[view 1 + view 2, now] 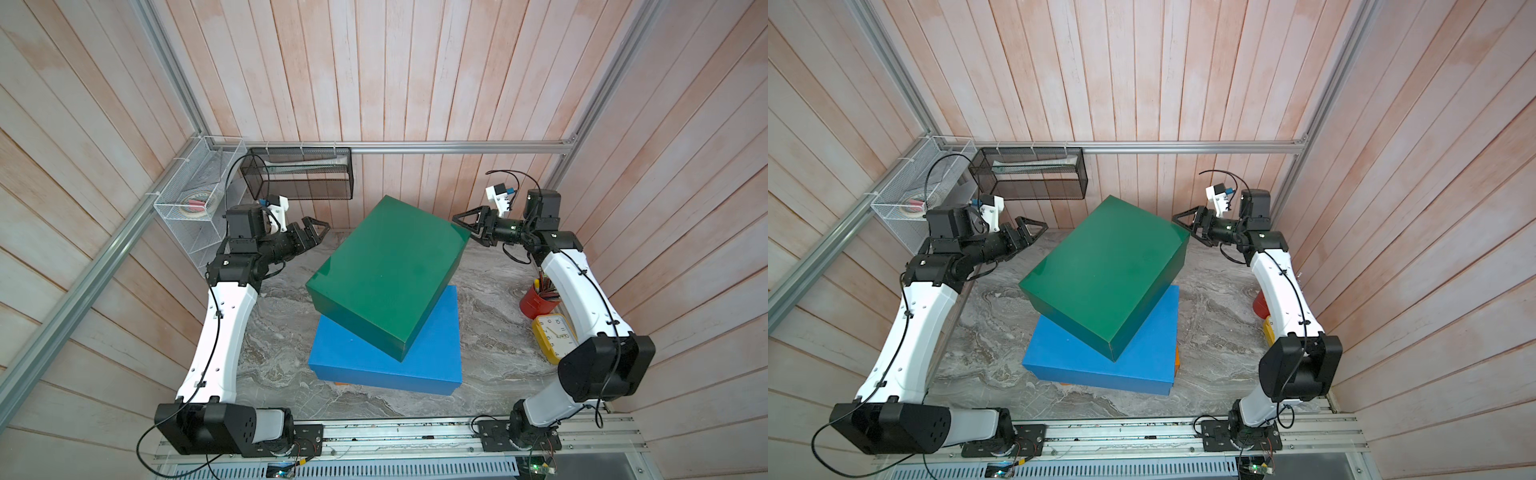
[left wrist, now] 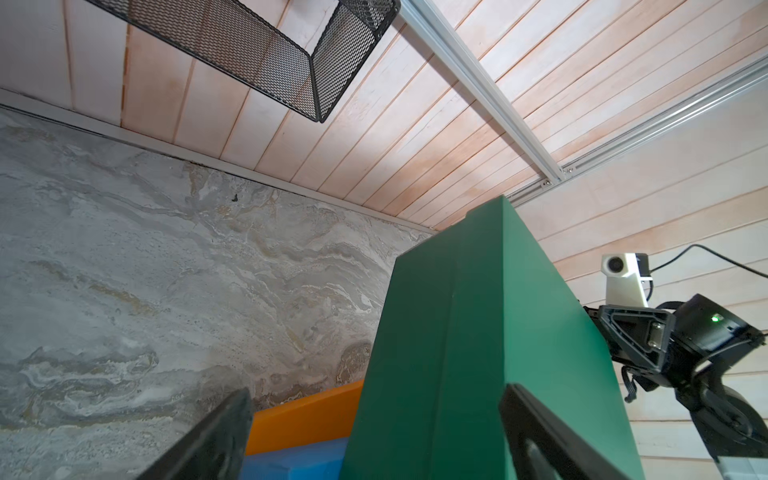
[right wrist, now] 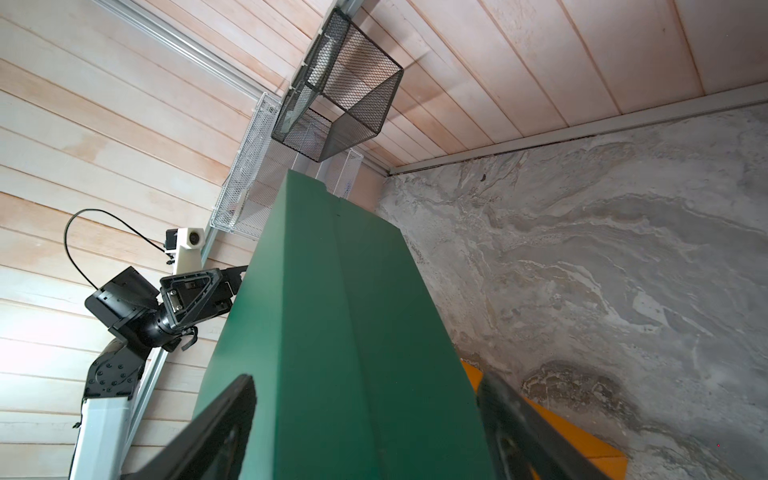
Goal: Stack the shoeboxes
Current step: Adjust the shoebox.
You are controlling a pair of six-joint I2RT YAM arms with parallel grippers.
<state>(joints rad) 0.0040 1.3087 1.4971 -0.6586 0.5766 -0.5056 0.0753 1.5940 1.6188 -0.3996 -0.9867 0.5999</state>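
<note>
Both top views showed the counter (image 1: 282,332) bearing the stack: green shoebox (image 1: 386,274) skewed atop the blue shoebox (image 1: 374,365), orange shoebox (image 1: 1177,358) barely peeking beneath. Spread wide, the left fingers (image 1: 326,227) and right fingers (image 1: 457,218) flanked the green shoebox, apart from it.

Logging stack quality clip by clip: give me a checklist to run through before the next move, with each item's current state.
1. Green box rests on blue box: ok.
2. Green box squared to the blue box: not ok, it is turned and its corners overhang.
3. Orange box at the bottom: ok, though only slivers show.
4. Left tool open: ok.
5. Right tool open: ok.
6. Tools clear of the green box: cannot tell; both sit close beside its far end.
</note>
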